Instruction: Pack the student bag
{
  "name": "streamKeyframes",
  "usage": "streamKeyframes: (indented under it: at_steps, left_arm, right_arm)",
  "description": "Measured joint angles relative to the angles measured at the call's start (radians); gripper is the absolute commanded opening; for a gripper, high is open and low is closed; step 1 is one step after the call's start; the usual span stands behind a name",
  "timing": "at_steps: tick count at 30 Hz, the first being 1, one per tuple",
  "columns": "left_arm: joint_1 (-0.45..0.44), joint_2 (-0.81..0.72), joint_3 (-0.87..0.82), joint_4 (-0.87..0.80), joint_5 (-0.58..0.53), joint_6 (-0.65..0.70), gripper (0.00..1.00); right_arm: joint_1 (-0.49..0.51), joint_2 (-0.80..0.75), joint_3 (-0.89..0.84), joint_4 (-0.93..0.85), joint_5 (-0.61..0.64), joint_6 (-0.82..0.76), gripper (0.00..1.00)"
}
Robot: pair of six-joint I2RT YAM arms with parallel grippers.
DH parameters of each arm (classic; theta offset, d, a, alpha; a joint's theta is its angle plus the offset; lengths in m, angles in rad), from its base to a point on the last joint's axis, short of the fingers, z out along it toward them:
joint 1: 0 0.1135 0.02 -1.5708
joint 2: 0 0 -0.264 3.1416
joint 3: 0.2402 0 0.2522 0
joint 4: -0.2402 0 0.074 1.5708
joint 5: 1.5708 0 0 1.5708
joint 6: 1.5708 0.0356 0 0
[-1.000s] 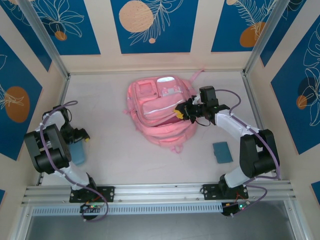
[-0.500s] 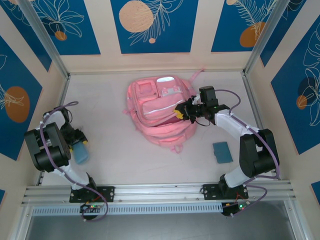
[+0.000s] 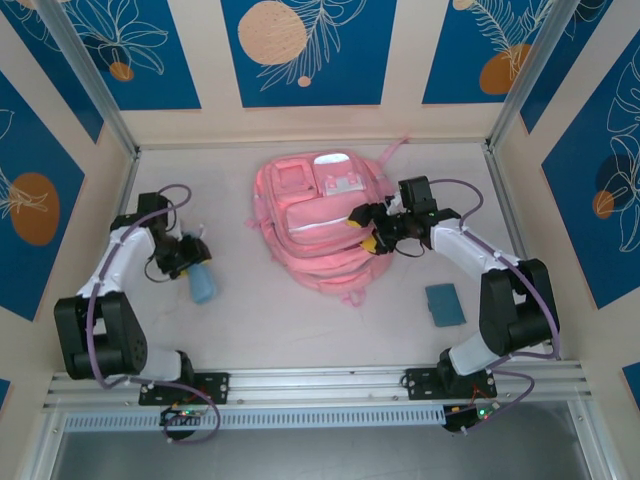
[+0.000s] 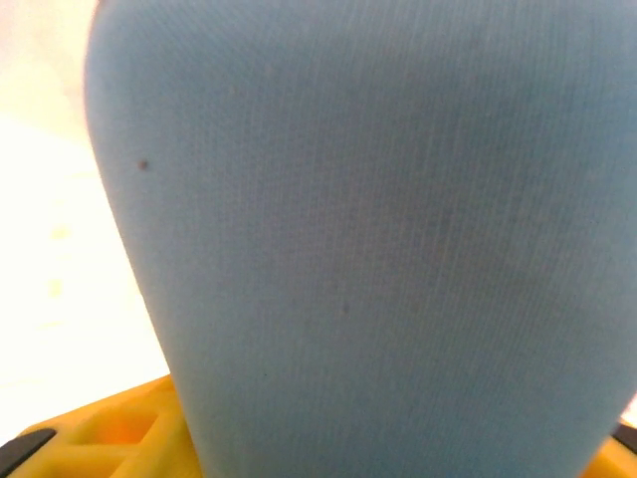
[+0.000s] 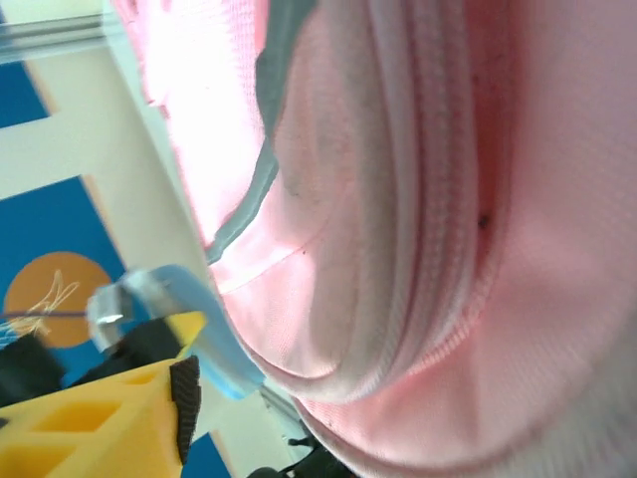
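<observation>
Left pincer point(image 3: 190, 262): clamped on the blue pouch point(image 3: 203, 286), well to the left of the bag.
Blue pouch: juts from the left pincer's tips towards the near edge. Up close it is soft woven cloth.
Student bag point(image 3: 312, 215): lies on the table point(image 3: 250, 320) between the two pincers, its right flank against the right one.
Right pincer point(image 3: 366, 228): fingers apart, at the bag's zip seam.
Teal pad point(image 3: 445, 304): flat on the table, nearer the arm bases than the right pincer and apart from it.
</observation>
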Motion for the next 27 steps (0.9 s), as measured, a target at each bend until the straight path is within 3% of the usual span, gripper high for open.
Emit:
streamKeyframes:
  at_steps: [8, 13, 20, 27]
  left_arm:
    - [-0.254, -0.040, 0.148, 0.132, 0.113, -0.230, 0.45]
    - [-0.393, 0.029, 0.215, 0.230, 0.133, -0.383, 0.46]
    - [-0.486, 0.181, 0.292, 0.328, 0.134, -0.540, 0.47]
    - [-0.561, 0.286, 0.403, 0.341, 0.159, -0.579, 0.47]
  right_arm:
    - [0.022, -0.161, 0.043, -0.207, 0.235, -0.119, 0.83]
    - [0.190, -0.236, 0.085, -0.220, 0.352, -0.221, 0.82]
    - [0.411, -0.227, 0.096, -0.113, 0.350, -0.375, 0.83]
    - [0.487, -0.116, 0.146, -0.057, 0.350, -0.463, 0.83]
